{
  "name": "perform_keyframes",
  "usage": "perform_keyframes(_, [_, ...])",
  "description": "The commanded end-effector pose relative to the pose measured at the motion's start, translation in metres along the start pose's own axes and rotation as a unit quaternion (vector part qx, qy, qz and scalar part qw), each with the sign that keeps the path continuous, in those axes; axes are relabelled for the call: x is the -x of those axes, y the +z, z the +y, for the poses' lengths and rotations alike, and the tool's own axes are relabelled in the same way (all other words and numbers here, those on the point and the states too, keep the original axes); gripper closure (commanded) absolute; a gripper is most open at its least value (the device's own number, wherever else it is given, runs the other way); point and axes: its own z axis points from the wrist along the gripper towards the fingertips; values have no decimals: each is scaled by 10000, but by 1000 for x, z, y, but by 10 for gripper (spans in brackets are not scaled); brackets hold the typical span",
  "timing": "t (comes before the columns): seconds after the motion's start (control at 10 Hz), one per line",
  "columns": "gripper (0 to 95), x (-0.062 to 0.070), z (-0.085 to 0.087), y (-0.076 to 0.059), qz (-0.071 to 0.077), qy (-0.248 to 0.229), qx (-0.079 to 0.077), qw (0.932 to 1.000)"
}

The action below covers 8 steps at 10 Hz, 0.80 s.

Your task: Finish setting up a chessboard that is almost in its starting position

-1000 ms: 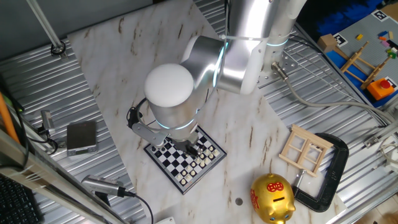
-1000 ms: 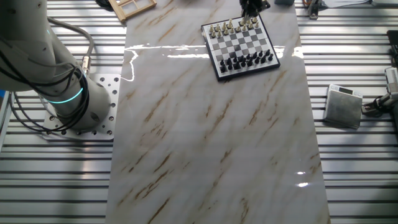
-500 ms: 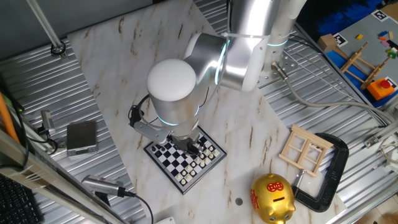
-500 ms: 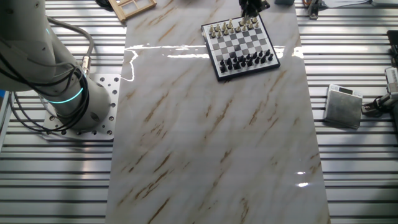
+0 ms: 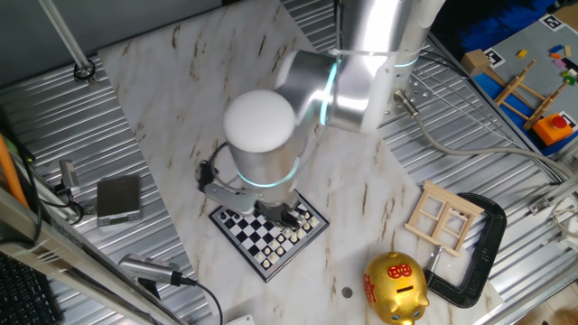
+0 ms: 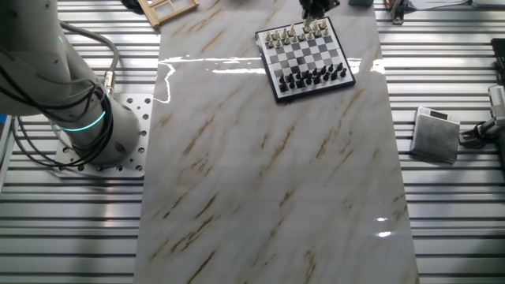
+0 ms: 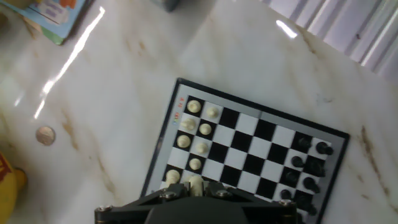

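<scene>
The chessboard [image 6: 304, 55] is seen lying flat on the marble worktop [image 6: 268, 173], near its far edge in the other fixed view, with cream pieces [image 6: 293, 33] ranked along one side and black pieces [image 6: 316, 77] along the opposite side. The gripper [image 6: 316, 6] is held just above the cream side. The jaws are nearly closed, but whether they hold anything cannot be told

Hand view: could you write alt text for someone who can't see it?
A small chessboard lies on a marble-patterned table, seen from above, with cream pieces near its left edge and black pieces near its right. The dark claw body fills the bottom edge; a coin lies at left.
</scene>
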Motion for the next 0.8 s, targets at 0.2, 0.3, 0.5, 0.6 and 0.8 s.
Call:
perform_keyframes(0.2, [950,6,9,4,-2,246,-21,9997])
perform_keyframes(0.3, [950,8,10,6,15,335,-27,9994])
perform_keyframes(0.5, [950,11,10,8,26,397,-34,9992])
perform_keyframes(0.6, [950,14,11,9,21,432,-30,9991])
perform_keyframes(0.8, [950,16,11,11,31,478,-43,9988])
